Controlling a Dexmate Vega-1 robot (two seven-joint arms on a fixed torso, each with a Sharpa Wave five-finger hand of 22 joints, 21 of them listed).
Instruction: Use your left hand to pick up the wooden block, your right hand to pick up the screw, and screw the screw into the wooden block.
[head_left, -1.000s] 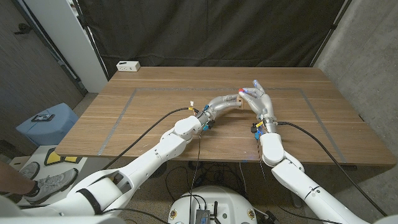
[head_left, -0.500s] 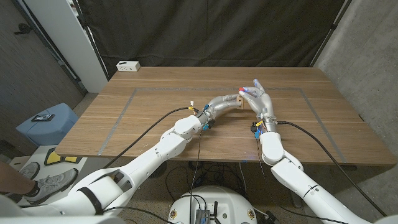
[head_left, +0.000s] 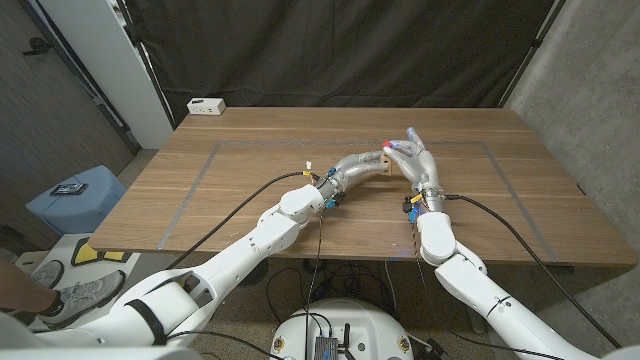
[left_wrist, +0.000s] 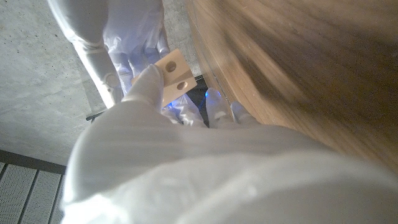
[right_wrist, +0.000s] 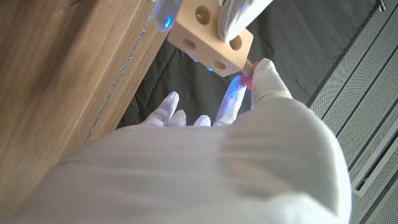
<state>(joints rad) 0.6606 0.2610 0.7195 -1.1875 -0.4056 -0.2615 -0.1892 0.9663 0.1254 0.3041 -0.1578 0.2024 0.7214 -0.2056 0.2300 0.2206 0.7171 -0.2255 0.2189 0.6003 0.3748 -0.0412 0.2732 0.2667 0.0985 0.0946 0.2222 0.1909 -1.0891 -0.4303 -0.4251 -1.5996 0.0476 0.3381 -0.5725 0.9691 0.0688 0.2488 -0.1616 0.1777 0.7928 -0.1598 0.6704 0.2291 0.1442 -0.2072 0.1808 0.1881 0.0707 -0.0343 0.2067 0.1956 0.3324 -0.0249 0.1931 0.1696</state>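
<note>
Wooden desk (head_left: 250, 170), dark curtain behind. Left hand (head_left: 362, 165) gripping wooden block (right_wrist: 210, 38) above desk middle; right hand (head_left: 415, 160) fingers pinching red-headed screw (right_wrist: 246, 70) against block's side.

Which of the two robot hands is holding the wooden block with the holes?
The left hand grips the wooden block; the right hand instead pinches the red-headed screw at the block's side.

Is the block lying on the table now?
No, the left robot hand holds the block above the table, with the right robot hand's screw at its side.
</note>
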